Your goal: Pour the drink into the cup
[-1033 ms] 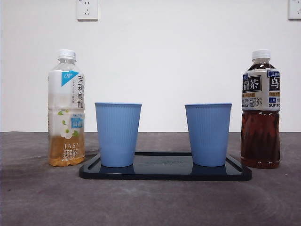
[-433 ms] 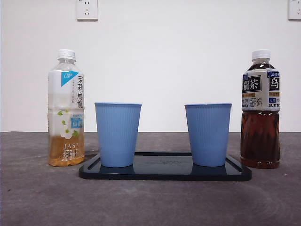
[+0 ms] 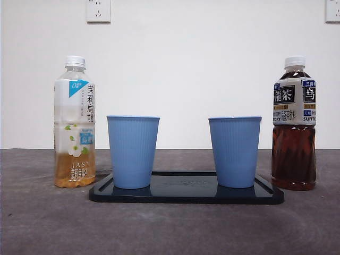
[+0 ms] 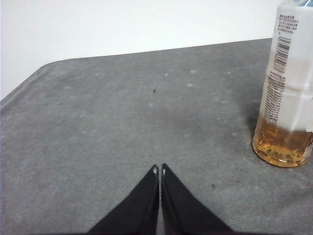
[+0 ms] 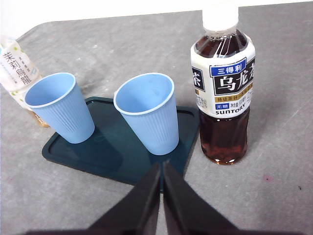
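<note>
Two blue ribbed cups stand upright on a dark tray. A jasmine tea bottle with a little pale amber drink stands left of the tray. A dark oolong tea bottle, nearly full, stands right of it. Both have white caps on. My left gripper is shut and empty, above the table, apart from the jasmine bottle. My right gripper is shut and empty, above the tray's near edge, in front of one cup and the oolong bottle.
The grey table runs to a white wall with two sockets. In the right wrist view the other cup stands on the tray and the jasmine bottle beyond it. Neither arm shows in the front view.
</note>
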You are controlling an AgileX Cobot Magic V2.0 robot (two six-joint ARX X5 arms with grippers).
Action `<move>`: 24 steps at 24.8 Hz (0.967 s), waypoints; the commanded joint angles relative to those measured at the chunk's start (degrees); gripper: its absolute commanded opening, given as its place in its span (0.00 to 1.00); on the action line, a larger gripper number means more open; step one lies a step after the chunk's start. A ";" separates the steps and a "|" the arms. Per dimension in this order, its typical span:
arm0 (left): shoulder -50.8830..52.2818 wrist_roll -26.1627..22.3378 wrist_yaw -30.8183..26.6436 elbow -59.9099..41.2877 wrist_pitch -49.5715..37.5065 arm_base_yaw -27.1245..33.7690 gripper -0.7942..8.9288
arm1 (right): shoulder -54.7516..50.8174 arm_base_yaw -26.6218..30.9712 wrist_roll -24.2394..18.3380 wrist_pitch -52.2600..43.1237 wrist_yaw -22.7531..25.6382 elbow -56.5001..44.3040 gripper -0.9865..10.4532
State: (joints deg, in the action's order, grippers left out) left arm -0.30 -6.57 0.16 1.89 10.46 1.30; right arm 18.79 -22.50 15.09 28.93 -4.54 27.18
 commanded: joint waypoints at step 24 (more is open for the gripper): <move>0.11 0.00 0.00 -1.09 0.42 0.13 0.09 | -8.39 13.94 -12.28 -16.70 4.09 -9.14 0.09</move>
State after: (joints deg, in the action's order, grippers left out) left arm -0.30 -6.55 0.14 1.87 10.44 1.30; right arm 10.28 -8.49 4.62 12.75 -0.38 17.96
